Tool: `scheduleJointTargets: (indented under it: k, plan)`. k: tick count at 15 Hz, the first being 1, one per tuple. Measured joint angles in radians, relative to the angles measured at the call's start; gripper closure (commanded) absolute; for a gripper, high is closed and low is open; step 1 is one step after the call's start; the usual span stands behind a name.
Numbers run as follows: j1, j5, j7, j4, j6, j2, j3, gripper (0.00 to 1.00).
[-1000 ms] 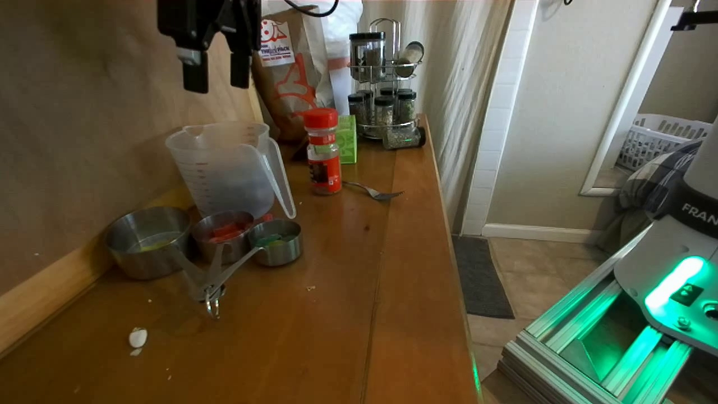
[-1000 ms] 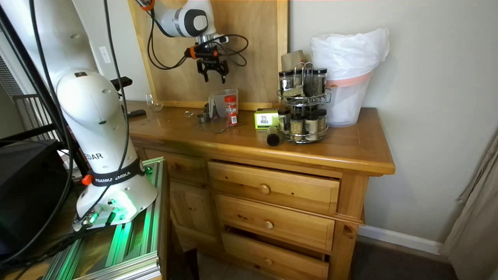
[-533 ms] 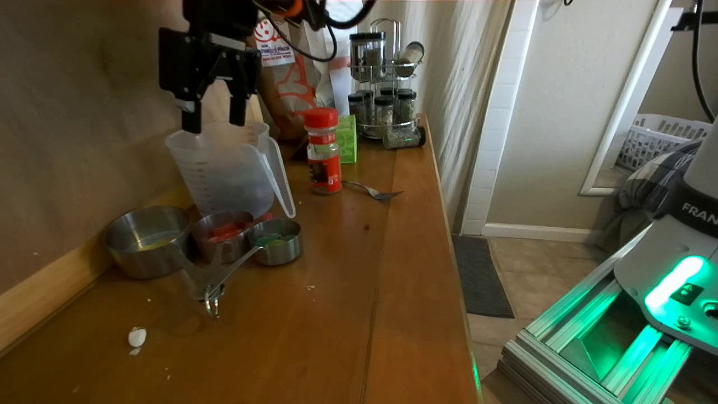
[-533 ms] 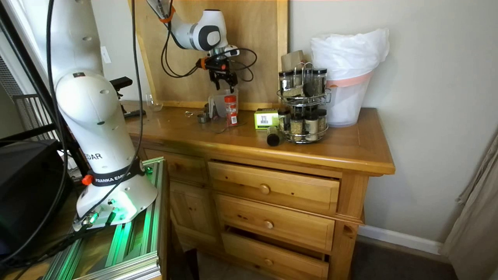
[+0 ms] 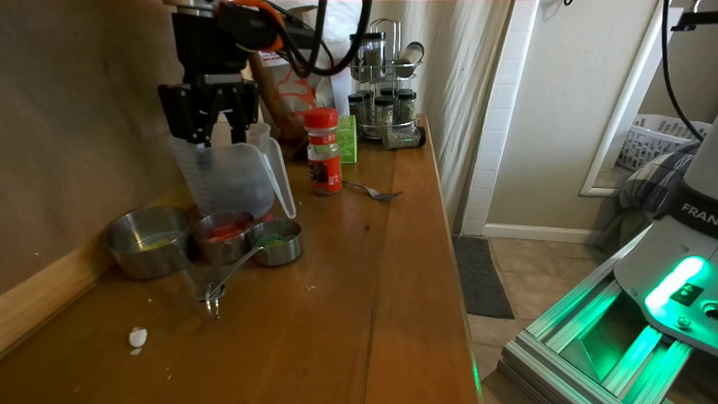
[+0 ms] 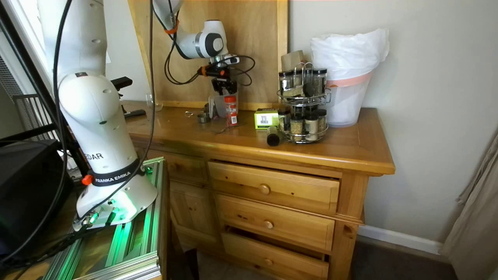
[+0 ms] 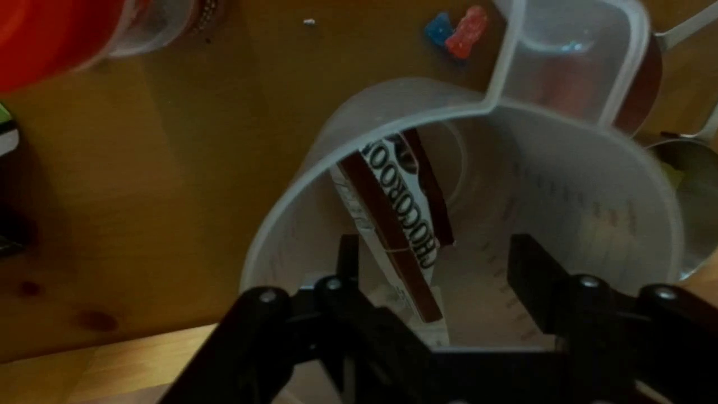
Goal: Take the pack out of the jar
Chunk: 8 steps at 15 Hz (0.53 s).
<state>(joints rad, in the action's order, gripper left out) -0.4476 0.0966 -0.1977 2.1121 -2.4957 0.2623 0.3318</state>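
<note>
The jar, a clear translucent plastic jug (image 5: 238, 182), stands upright on the wooden dresser top. It shows in both exterior views (image 6: 220, 108) and in the wrist view (image 7: 594, 179). The pack, a brown and white wrapper with dark lettering (image 7: 405, 207), leans tilted inside the jar in the wrist view. It is not made out in the exterior views. My gripper (image 5: 221, 145) points down over the jar, fingertips at or just inside its rim. In the wrist view the gripper (image 7: 431, 247) is open, with the pack's lower part showing between the fingers, apart from them.
A red-capped bottle (image 5: 323, 160) stands close beside the jar, near a fork (image 5: 377, 193) and a green box (image 5: 346, 140). Metal measuring cups (image 5: 147, 247) sit against the jar's other side. A wooden panel (image 6: 256, 46) rises behind. A spice rack (image 6: 303, 102) stands farther along.
My gripper has come down from well above the jar to its rim, with fingertips now partly behind the jar's wall. It stays open. The jar and other objects have not moved.
</note>
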Motion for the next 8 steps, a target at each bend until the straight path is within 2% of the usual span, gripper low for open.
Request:
scheduleJointTargets:
  k: [5,7,8]
  plan:
    - [-0.047,0.100,-0.104,-0.057,0.086,0.047,-0.030,0.29]
    - [-0.064,0.126,-0.130,-0.081,0.118,0.069,-0.036,0.51]
    - [-0.071,0.133,-0.137,-0.092,0.136,0.080,-0.039,0.57]
